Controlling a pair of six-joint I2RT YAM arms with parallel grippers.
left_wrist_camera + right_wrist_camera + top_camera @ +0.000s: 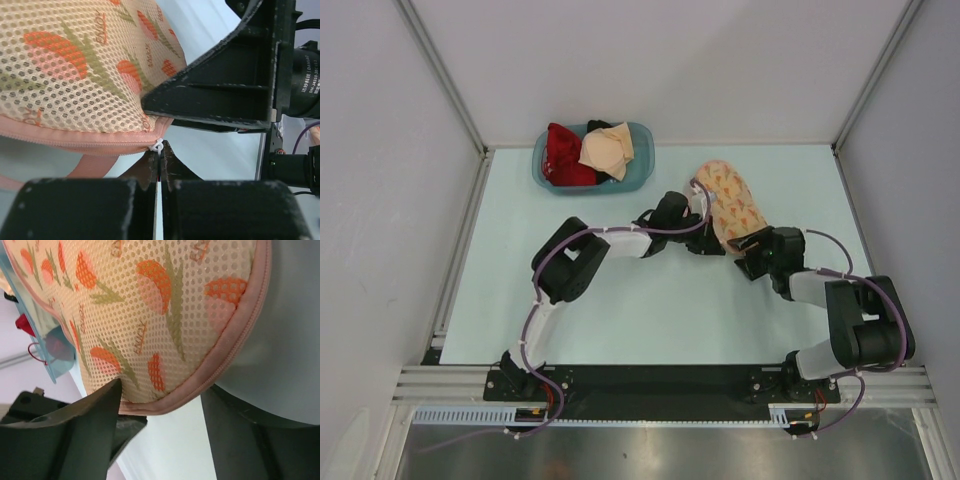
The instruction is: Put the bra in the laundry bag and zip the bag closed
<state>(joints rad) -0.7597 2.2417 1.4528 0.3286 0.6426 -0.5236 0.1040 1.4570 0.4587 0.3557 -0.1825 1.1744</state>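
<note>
The laundry bag, pale pink mesh with orange-red print, lies zipped along the rim that shows, at the table's middle right. My left gripper is at its near left side, shut on the white zipper pull at the pink zipper rim. My right gripper is at the bag's near end, open, one finger on each side of the bag's rim; the left finger touches the mesh. The bra is out of view.
A blue plastic basket stands at the back left of the bag, holding a red garment and a beige garment. Grey enclosure walls bound the pale table on three sides.
</note>
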